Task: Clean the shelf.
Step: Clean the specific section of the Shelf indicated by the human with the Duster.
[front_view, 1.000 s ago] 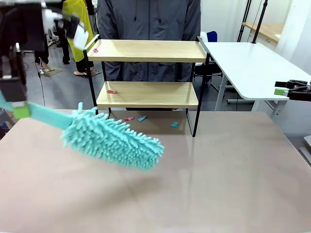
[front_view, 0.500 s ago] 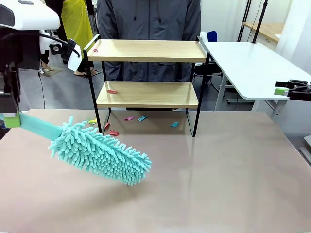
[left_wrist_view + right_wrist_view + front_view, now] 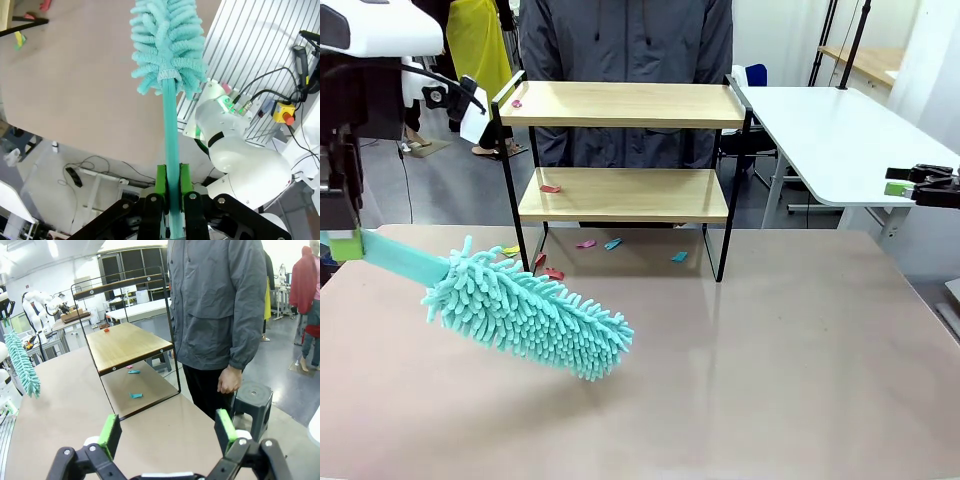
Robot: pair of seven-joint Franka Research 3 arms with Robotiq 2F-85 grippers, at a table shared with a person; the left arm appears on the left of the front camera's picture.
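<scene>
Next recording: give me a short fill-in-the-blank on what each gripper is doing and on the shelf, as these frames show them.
1. The left gripper is shut on the handle of a fluffy teal ___.
2. The right gripper holds nothing; its jaws stand ___.
3. The shelf has ___ wooden boards.
4. In the front view, the red scrap on the top board lies at its ___ end.

Missing words: duster; open; two; left.

The duster (image 3: 525,322) front-left of the shelf (image 3: 640,196)
</scene>
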